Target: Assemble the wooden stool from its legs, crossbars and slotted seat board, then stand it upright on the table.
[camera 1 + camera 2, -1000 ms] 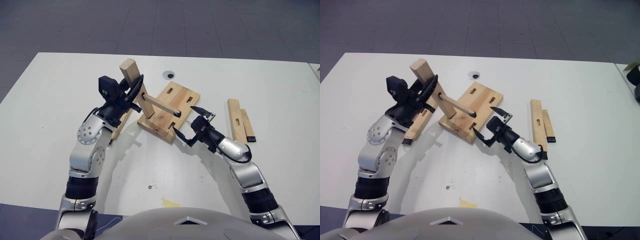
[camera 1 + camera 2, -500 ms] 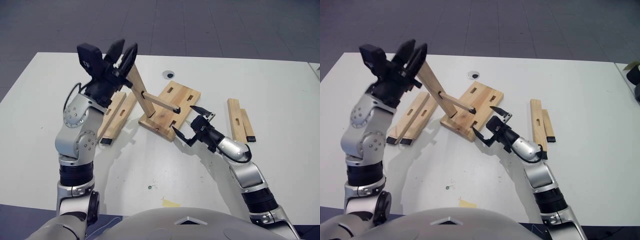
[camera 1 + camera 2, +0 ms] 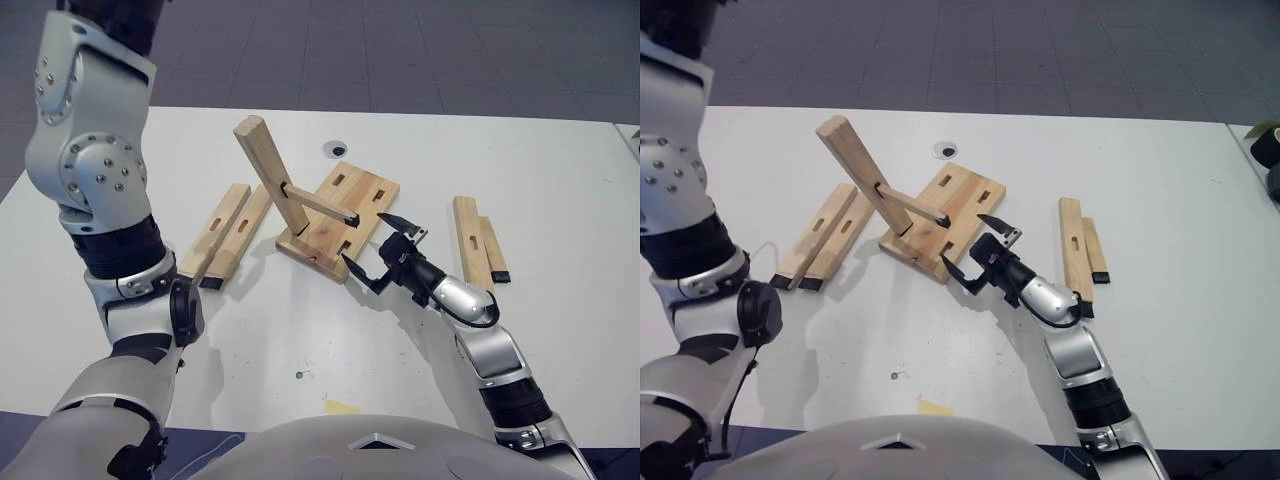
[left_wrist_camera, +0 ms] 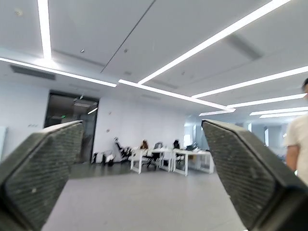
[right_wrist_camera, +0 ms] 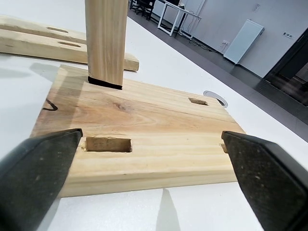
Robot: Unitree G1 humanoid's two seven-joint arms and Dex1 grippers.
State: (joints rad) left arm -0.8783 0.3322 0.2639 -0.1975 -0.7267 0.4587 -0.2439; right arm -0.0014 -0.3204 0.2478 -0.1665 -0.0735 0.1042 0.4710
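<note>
While your left arm is held high above the table's left side, its wrist view looks out into the room, and there the left gripper shows both ribbed pads spread wide with nothing between them.

Seat board: it lies near the middle of the table, slotted face up, turned at an angle to the table's edges.

Standing leg: it is seated in the slot at the board's near-left corner and leans away toward the far left, not upright.

Crossbar: it projects from the side of the standing leg and reaches out over the board. Its dark-tipped free end hangs above the wood.

Right gripper: you see it low at the board's near-right edge, its two black fingers parted and empty. In the right wrist view the board's edge and an open slot lie between the finger pads. You cannot tell from these views whether either tip touches the wood.

Left pair of legs: two slotted pieces lie side by side, just beside the board's left, with black caps on their near ends.

Right pair: a longer slotted piece and a shorter one lie touching, well apart from the board.

A round port sits in the table beyond the board, and a yellow scrap lies near its front edge.
</note>
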